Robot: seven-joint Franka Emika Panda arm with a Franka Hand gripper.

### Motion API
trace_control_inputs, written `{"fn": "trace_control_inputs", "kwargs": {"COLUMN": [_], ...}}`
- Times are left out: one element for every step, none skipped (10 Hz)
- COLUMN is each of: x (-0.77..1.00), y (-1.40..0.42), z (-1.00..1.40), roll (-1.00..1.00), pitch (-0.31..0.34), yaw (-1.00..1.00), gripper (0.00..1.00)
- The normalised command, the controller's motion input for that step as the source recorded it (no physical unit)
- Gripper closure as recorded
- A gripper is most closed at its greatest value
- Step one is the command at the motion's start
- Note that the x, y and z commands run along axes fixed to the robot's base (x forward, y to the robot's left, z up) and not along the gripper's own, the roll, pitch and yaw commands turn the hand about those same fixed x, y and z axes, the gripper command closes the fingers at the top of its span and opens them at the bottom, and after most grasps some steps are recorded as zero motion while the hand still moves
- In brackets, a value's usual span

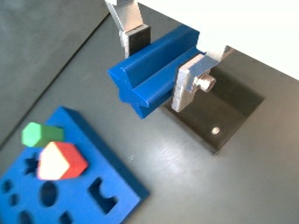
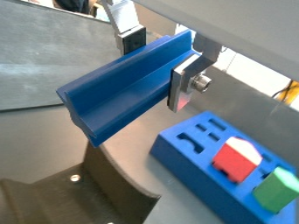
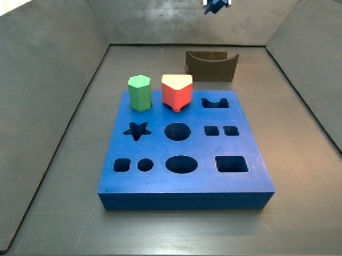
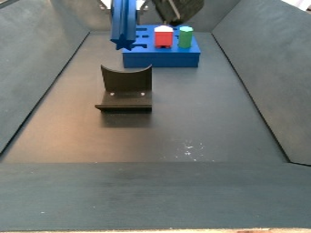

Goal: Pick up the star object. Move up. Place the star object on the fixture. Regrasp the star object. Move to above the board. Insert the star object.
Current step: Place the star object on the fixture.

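Gripper was clamped on the star object, held high above fixture & board.

Gripper and star object cropped by side-view edge.

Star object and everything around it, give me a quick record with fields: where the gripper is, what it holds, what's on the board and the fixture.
gripper: raised above the floor, shut on the star object
star object: dark blue, clamped between the fingers, off every surface
fixture: on the floor, nothing resting on it
board: blue slab, star hole unfilled
green peg: standing in the board
red peg: standing in the board beside the green peg
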Motion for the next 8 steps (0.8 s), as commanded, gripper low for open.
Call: {"fn": "trace_control_inputs", "kwargs": {"x": [0.07, 0.07, 0.13, 0.13, 0.15, 0.17, 0.19, 0.2], "y": [0.05, 0.02, 0.13, 0.14, 0.14, 0.14, 0.14, 0.14], "z": [-0.02, -0.01, -1.0, -1.0, -1.0, -1.0, -1.0, -1.0], "roll": [-0.41, -0.2, -1.0, -1.0, -0.94, -0.8, -0.65, -0.44], "pitch": [0.089, 0.05, 0.207, 0.194, 0.204, 0.182, 0.146, 0.1], "yaw": [-0.14, -0.13, -0.14, -0.15, -0.17, -0.18, -0.2, -0.21], "gripper": [1.0, 1.0, 1.0, 1.0, 1.0, 1.0, 1.0, 1.0]}}
